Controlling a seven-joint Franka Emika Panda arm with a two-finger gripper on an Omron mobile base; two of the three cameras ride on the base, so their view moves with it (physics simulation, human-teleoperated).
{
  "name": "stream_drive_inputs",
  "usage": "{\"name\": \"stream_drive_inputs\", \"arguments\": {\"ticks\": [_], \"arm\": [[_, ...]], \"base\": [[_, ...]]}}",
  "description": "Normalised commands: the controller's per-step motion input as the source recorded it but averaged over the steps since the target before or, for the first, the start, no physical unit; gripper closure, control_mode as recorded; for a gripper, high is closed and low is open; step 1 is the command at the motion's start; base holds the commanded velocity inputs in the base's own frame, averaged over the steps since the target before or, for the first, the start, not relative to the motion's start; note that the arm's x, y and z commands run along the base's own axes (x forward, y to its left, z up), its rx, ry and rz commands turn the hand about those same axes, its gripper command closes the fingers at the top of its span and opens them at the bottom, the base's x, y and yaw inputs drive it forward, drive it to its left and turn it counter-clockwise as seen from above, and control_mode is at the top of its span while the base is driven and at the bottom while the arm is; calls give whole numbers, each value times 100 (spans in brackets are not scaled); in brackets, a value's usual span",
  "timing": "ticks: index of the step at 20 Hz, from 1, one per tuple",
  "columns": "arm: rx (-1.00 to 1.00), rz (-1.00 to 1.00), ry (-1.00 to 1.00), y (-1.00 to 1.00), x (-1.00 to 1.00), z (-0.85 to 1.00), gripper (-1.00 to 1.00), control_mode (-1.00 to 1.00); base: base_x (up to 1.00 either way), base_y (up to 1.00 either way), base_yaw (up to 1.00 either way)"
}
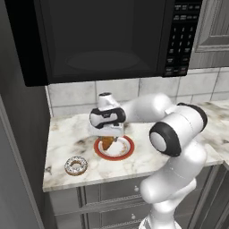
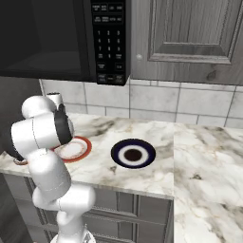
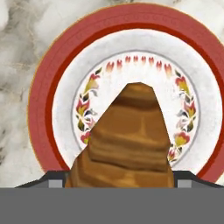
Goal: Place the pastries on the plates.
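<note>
Gripper [image 1: 107, 138] held croissant [image 1: 108, 142] pinched between fingers, hanging just above red-rimmed plate [image 1: 127, 152] on marble desk [image 1: 67, 134]. Donut [image 1: 75, 166] lay near desk's front edge, apart from plate. Navy-rimmed plate [image 2: 133, 153] sat beside. Microwave [image 1: 103, 40] hung overhead.

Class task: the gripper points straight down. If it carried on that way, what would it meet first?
Likely the red-rimmed plate: the croissant held in the gripper hangs over it, off centre; remaining height unclear.
</note>
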Motion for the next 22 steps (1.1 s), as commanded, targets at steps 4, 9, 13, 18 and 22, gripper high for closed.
{"name": "stream_drive_inputs", "arguments": {"ticks": [4,9,13,18,22], "arm": [[0,0,-3,-46,0,-2,100,-100],[0,0,-3,-18,12,-8,100,-100],[0,0,0,-4,19,-30,100,-100],[0,0,0,0,28,-30,100,-100],[0,0,0,0,36,-12,100,-100]], "base": [[0,0,0],[0,0,0],[0,0,0],[0,0,0],[0,0,0]]}}
